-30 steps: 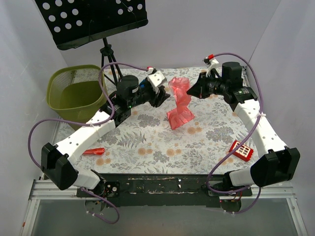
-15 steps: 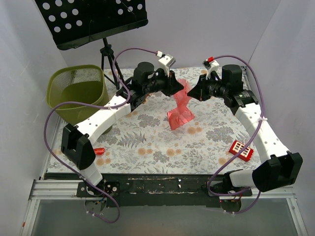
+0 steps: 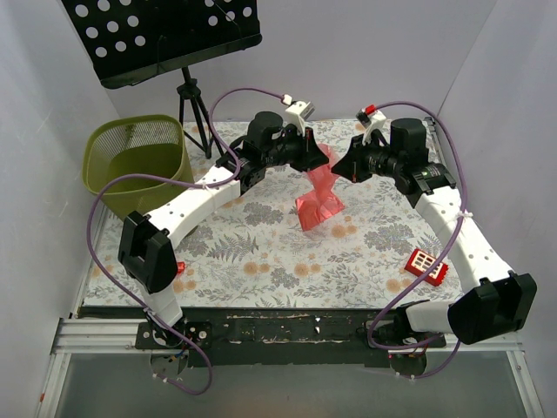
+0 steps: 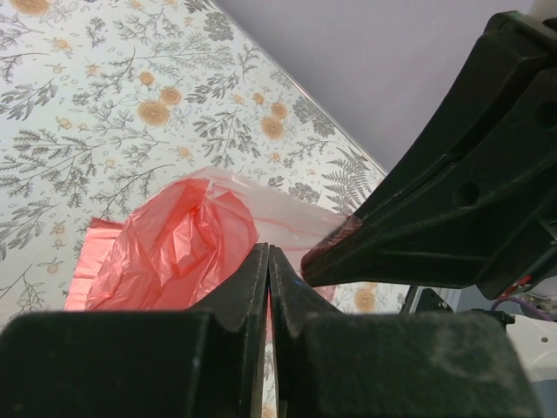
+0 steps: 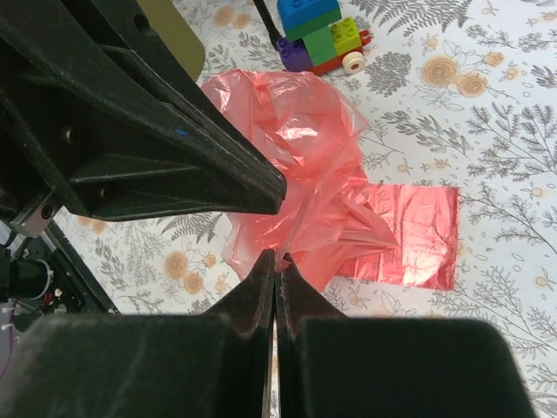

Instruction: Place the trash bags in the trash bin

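Seen from above, two robot arms meet at the upper centre of a floral surface (image 3: 261, 252). Between them a crinkly translucent red trash bag (image 3: 318, 205) stands up from the surface, with its lower end lying flat. The left hand (image 3: 323, 160) and right hand (image 3: 338, 165) are nearly tip to tip at the top of the bag. In the left wrist view, the left hand's fingers are pressed together in front of the red film. The right wrist view shows the right hand's fingers closed on the film. The olive-green mesh trash bin (image 3: 139, 165) stands at the left of the frame, well apart from the bag. A black perforated music stand (image 3: 165, 35) fills the upper left. A small red block (image 3: 426, 266) lies at the lower right.
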`<state>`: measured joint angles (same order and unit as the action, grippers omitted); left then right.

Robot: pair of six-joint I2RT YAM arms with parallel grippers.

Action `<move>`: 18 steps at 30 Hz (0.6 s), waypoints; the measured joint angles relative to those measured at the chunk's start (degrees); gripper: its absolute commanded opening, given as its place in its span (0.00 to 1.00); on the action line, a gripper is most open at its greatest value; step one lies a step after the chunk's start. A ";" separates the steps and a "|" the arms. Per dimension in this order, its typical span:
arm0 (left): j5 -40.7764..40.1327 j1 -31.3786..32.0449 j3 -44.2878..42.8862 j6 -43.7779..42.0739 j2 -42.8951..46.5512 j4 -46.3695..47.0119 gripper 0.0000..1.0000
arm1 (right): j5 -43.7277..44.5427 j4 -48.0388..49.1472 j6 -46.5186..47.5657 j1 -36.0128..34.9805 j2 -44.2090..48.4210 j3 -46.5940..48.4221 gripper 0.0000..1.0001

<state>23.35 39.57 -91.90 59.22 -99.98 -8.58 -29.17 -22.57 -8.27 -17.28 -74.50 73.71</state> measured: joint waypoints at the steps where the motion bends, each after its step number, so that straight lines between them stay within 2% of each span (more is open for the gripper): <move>1: -0.35 -0.02 0.00 -0.37 -0.09 -0.15 0.00 | 0.37 -0.07 0.11 0.00 0.04 -0.09 0.01; 10: -3.43 -1.81 0.26 -6.86 0.04 -1.73 0.00 | 7.06 -0.50 1.09 0.00 1.18 -0.13 0.01; 18: -7.06 -2.75 5.18 -15.58 4.94 -1.68 0.00 | 10.73 -1.36 1.18 0.44 1.18 -0.13 0.01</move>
<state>16.29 36.82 -86.72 43.64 -95.04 -10.26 -18.44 -23.92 -7.09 -16.84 -73.32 73.58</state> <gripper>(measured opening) 0.009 0.022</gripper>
